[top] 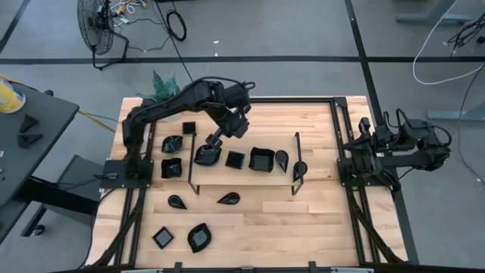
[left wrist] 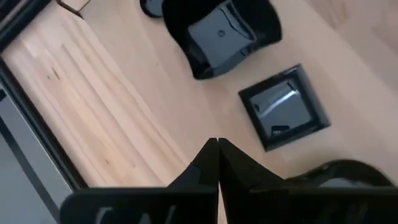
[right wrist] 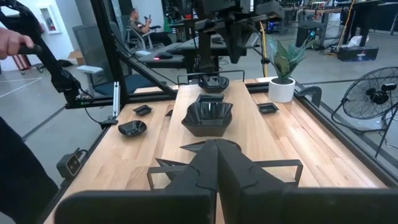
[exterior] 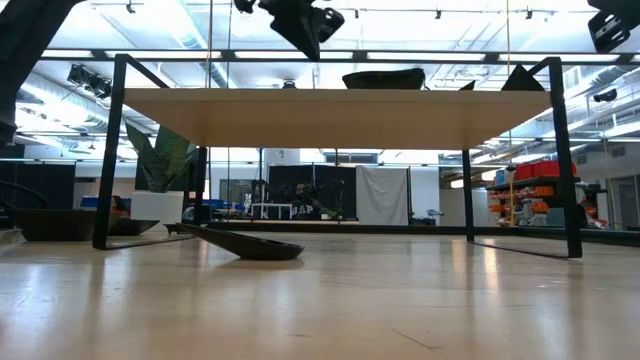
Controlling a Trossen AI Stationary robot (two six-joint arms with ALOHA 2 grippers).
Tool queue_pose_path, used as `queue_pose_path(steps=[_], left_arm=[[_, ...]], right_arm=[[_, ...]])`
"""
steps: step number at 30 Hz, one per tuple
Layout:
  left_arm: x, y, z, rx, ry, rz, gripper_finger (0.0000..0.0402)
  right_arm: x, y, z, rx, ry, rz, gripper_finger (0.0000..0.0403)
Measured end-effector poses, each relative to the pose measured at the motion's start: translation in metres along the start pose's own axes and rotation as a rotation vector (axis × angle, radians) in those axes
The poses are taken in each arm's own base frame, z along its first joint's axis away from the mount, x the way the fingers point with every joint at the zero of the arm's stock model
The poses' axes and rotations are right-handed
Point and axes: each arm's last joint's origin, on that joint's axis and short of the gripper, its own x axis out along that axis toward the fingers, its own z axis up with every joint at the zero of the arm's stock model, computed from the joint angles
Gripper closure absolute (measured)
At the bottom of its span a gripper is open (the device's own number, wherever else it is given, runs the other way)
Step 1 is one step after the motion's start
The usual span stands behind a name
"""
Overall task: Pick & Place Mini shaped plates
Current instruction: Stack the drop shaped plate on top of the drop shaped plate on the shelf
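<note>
Shut tight, the left hand (left wrist: 217,149) hovers over the desk's (top: 318,220) middle among the plates, holding nothing I can see, a square plate (left wrist: 285,115) just beside it. Descending closed, it could knock that plate aside. Right hand (right wrist: 216,149), shut and empty, waits at the edge.

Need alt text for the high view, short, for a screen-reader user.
Overhead view of a wooden table scattered with mini shaped plates; the left gripper, shut, is over bare wood by a square plate near the table's middle. The right gripper waits shut at the table's right edge. A thin black wire frame stands mid-table, a potted plant at the far-left corner.
</note>
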Motion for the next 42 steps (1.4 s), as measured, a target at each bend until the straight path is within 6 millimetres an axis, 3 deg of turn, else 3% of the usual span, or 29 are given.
queue_pose_path(steps=[8, 20, 30, 34, 42], left_arm=[[-0.007, -0.014, 0.012, 0.021, -0.044, -0.025, 0.04], [-0.002, -0.05, 0.042, 0.048, -0.032, -0.121, 0.0401], [-0.001, -0.058, 0.048, 0.057, -0.033, -0.136, 0.0401], [-0.01, -0.068, 0.047, 0.117, -0.064, -0.158, 0.0401], [-0.029, -0.113, 0.024, 0.154, -0.052, -0.196, 0.0401]], right_arm=[[0.0, 0.0, 0.0, 0.0, 0.0, 0.0, 0.0398], [0.0, 0.0, 0.0, 0.0, 0.0, 0.0, 0.0398], [0.0, 0.0, 0.0, 0.0, 0.0, 0.0, 0.0398], [0.0, 0.0, 0.0, 0.0, 0.0, 0.0, 0.0398], [0.0, 0.0, 0.0, 0.0, 0.0, 0.0, 0.0398]])
